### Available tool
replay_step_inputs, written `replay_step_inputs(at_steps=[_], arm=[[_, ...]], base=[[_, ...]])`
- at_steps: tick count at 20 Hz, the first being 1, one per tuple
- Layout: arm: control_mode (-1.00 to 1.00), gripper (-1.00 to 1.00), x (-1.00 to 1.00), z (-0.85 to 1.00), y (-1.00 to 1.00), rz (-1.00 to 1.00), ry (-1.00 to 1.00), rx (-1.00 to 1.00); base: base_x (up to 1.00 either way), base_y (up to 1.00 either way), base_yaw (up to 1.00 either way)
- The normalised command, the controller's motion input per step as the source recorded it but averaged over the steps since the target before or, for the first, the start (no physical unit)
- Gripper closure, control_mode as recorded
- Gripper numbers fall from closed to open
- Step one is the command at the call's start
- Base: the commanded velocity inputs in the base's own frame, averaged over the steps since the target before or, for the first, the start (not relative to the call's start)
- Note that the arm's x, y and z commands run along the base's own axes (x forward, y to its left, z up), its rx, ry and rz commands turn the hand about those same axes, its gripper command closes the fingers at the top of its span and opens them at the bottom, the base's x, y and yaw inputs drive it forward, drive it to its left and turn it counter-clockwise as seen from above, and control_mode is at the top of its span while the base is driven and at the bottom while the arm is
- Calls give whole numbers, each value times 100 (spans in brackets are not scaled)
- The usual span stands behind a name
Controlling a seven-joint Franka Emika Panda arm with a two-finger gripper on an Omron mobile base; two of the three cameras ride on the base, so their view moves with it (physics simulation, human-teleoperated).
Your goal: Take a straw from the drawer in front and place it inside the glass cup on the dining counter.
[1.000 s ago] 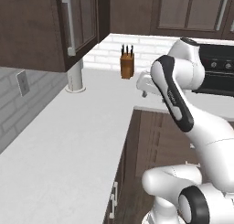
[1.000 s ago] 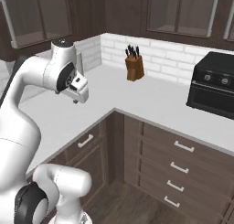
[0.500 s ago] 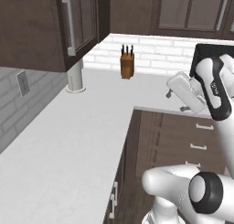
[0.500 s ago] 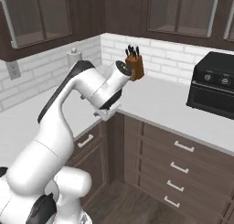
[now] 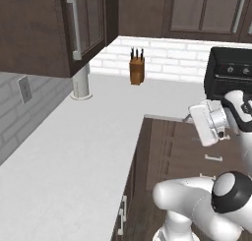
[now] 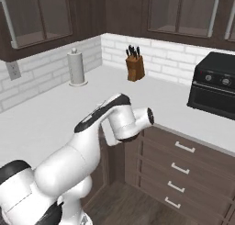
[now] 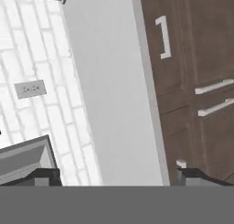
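My gripper (image 7: 119,175) is open; its two dark fingertips (image 7: 42,174) stand wide apart with nothing between them. In the left base view the hand (image 5: 207,123) hangs in front of the dark brown drawer fronts (image 5: 212,159), just below the worktop's edge. The rolled hand view looks along the white worktop (image 7: 109,90) and at shut drawers with silver handles (image 7: 214,87). In the right base view the same drawer stack (image 6: 181,169) is shut, and the arm's wrist (image 6: 125,123) hides the fingers. The straw, glass cup and dining counter are out of view.
On the L-shaped white worktop (image 5: 83,146) stand a knife block (image 5: 137,70), a paper towel roll (image 6: 76,68) and a black toaster oven (image 6: 215,88). Dark wall cabinets (image 5: 59,28) hang above. A wall outlet (image 7: 30,88) sits in the brick wall.
The arm has swung from the left, above the worktop, over to the right and down, bringing the hand before the drawer fronts. The base has not moved.
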Motion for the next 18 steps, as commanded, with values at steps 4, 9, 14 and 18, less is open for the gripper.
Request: replay_step_inputs(at_steps=[4, 9, 14, 18], arm=[[-100, -100, 21, -94, 11, 0, 1, 30], [-100, -100, 26, -73, 26, 0, 0, 24], [-100, -100, 44, -55, 25, 0, -2, 9], [-100, -100, 54, -51, 24, 0, -6, 1]], base=[[0, 0, 0], [0, 0, 0], [0, 0, 0], [0, 0, 0]])
